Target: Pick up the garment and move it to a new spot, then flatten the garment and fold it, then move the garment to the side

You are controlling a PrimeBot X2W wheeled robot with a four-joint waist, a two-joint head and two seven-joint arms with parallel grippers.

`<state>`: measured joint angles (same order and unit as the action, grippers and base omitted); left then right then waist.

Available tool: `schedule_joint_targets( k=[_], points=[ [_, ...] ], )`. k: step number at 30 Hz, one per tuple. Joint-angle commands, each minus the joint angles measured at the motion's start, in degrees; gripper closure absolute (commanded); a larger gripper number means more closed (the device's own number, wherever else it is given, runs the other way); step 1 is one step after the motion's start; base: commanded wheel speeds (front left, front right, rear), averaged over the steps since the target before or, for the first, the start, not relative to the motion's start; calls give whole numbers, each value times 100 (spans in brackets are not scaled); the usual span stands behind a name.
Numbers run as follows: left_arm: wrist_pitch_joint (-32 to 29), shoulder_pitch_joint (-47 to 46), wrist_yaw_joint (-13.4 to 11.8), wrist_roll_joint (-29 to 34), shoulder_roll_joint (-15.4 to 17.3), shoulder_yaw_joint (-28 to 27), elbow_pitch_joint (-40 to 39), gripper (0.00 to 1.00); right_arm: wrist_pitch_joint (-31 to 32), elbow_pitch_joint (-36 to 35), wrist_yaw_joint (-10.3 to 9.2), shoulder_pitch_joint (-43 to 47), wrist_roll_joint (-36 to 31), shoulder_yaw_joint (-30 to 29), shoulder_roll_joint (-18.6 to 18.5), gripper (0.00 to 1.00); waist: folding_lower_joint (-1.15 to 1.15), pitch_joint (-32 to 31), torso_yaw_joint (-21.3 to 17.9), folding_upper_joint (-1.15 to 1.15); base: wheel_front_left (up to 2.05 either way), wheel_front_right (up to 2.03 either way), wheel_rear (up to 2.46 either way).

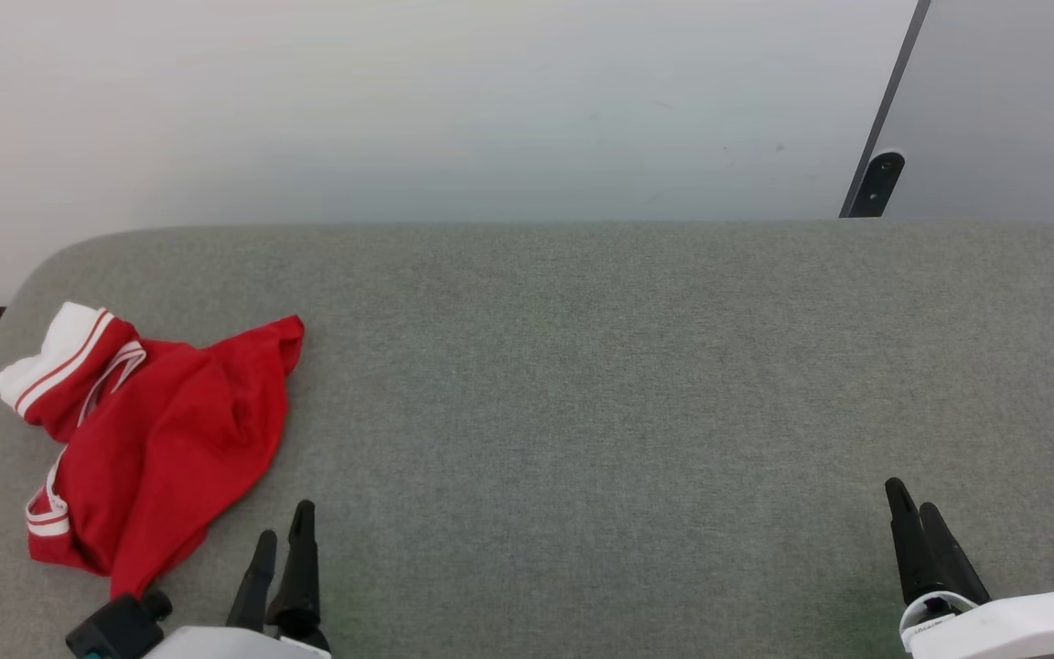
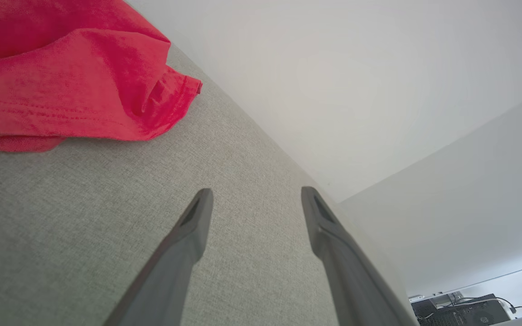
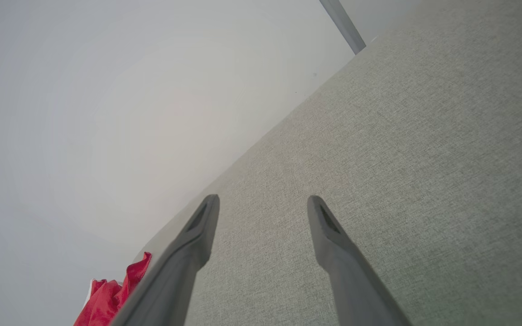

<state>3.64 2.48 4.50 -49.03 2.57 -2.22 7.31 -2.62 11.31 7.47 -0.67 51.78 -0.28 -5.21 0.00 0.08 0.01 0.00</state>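
A wide grey-green woven-fabric surface [image 1: 637, 384] with rounded far corners spans the foreground. Behind its far edge rises a plain white wall [image 1: 399, 110]. Above the surface's far right corner, a thin dark slanted bar [image 1: 893, 87] ends in a black rounded bracket [image 1: 879, 183] and borders a pale grey panel [image 1: 1012, 110]. In the left wrist view, a black electronics box with cables [image 2: 465, 312] sits beyond the surface's edge.

Head cam looks down and forward over the grey fabric surface [image 1: 628, 384] to the white wall [image 1: 399, 110], wrist cams sit low over it (both tilted), all sharing the red garment [image 1: 170, 430].
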Motion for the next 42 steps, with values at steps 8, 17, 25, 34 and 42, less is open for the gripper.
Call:
schedule_joint_targets(
  k=[8,17,25,34,42],
  points=[
    [177,21,-66,704,35,104,-212,0,-159,-227,3,36,-704,56,-59,0,0,8,9,0,0,0,0],
    [333,106,-138,1367,39,179,-328,0,-264,-325,3,106,-1344,127,-78,0,0,0,-10,0,0,0,0],
    [462,224,-188,1903,43,231,-422,0,-354,-399,3,163,-1823,164,-63,0,0,-4,-59,0,0,0,0],
    [594,303,-205,2459,46,311,-459,0,-437,-462,3,232,-2346,139,-60,0,0,-20,-73,0,0,0,0],
    [710,387,-223,2891,48,355,-471,0,-519,-492,4,298,-2728,110,-37,0,0,-32,-61,0,0,0,0]
  ],
)
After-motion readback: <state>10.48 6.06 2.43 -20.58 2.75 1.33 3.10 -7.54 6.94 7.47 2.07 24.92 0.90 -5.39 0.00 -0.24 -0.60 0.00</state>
